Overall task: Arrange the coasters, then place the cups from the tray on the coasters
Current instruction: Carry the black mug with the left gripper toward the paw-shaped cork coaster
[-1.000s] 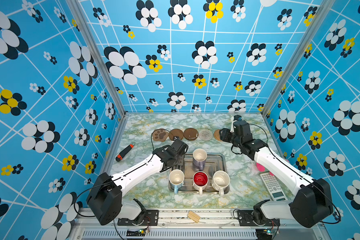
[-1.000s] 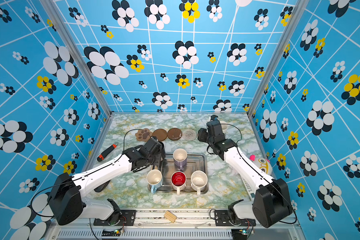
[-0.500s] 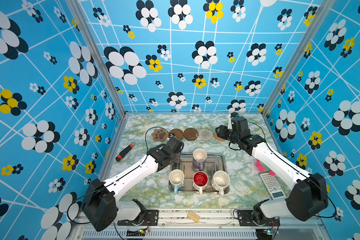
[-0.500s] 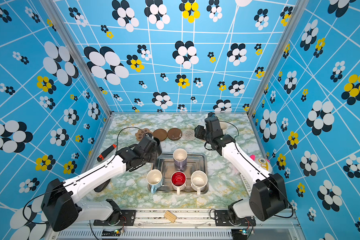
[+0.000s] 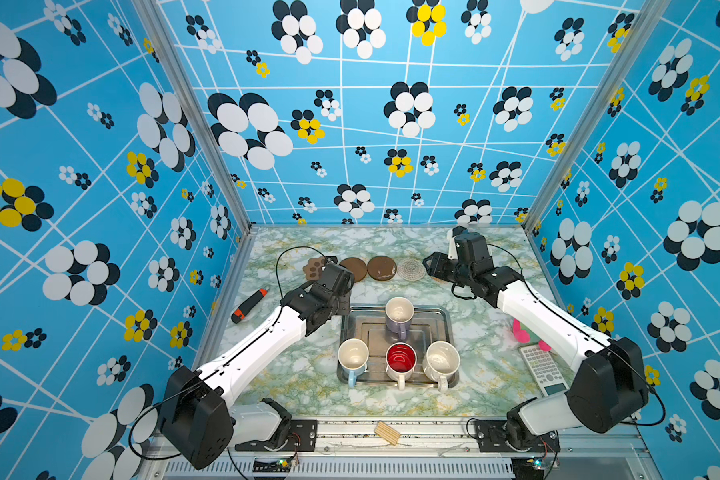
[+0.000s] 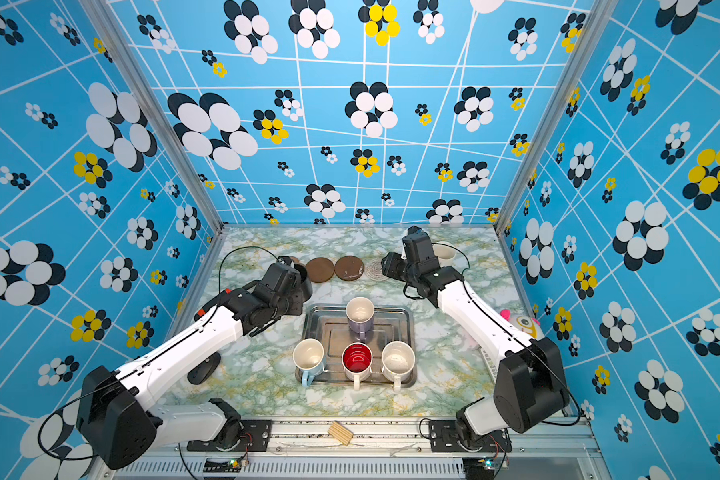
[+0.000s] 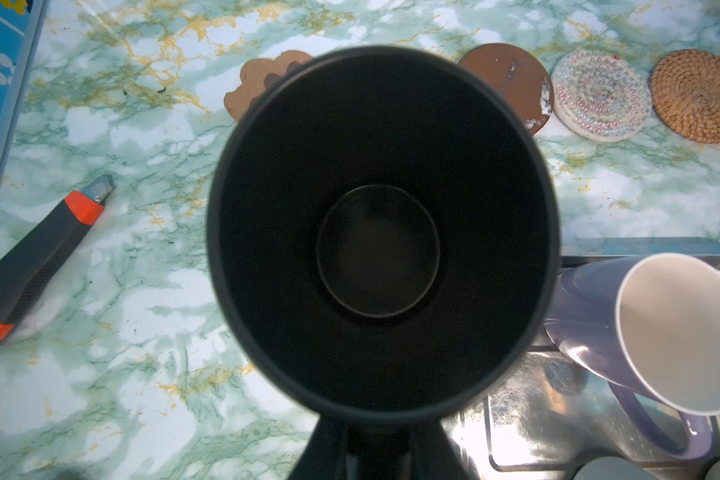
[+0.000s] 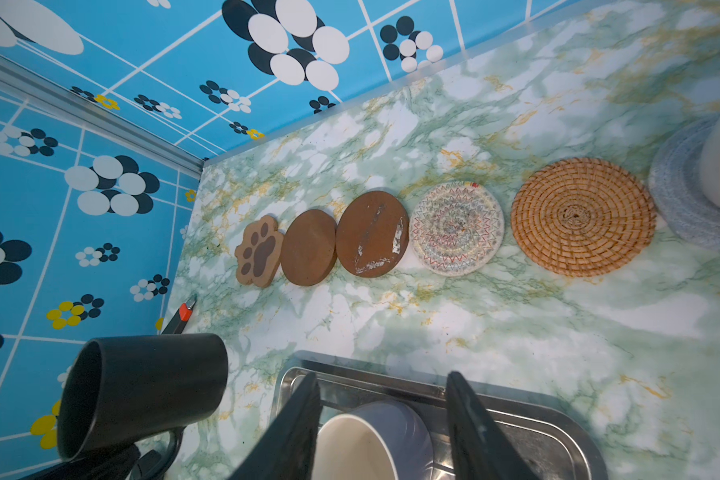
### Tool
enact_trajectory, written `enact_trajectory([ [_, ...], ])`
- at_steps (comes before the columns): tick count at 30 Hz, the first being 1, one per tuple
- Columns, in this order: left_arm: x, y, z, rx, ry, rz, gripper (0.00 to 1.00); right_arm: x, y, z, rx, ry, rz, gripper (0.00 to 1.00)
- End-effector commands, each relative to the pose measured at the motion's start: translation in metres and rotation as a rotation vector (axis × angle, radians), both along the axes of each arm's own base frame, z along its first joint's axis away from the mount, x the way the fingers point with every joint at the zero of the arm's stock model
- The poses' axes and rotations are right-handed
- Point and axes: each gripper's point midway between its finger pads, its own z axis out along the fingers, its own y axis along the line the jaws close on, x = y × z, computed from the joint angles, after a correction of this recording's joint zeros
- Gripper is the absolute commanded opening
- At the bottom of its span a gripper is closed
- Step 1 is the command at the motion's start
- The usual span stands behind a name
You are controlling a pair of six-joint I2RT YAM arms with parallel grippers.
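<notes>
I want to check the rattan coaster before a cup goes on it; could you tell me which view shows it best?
The right wrist view: the rattan coaster lies whole, unobstructed there. The left wrist view shows it at the frame's edge. In both top views the right arm largely hides it.

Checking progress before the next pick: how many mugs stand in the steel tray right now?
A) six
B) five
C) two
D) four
D: the tray holds the lavender mug, light blue mug, red-inside mug and speckled white mug; the black mug is off it, in the left gripper.
</notes>
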Motion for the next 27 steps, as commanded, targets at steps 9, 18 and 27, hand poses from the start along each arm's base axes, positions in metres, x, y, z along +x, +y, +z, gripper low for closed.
enact_trajectory([
  [9,0.032,0.02,0.049,-0.002,-0.148,0.08,0.0,0.009,0.018,-0.004,0.044,0.019,0.042,0.5],
  [18,0.046,0.036,0.045,0.021,-0.144,0.125,0.0,0.01,0.02,-0.009,0.054,0.022,0.049,0.5],
  [27,0.067,0.049,0.036,0.013,-0.171,0.168,0.0,0.012,0.02,-0.013,0.036,0.022,0.05,0.5],
])
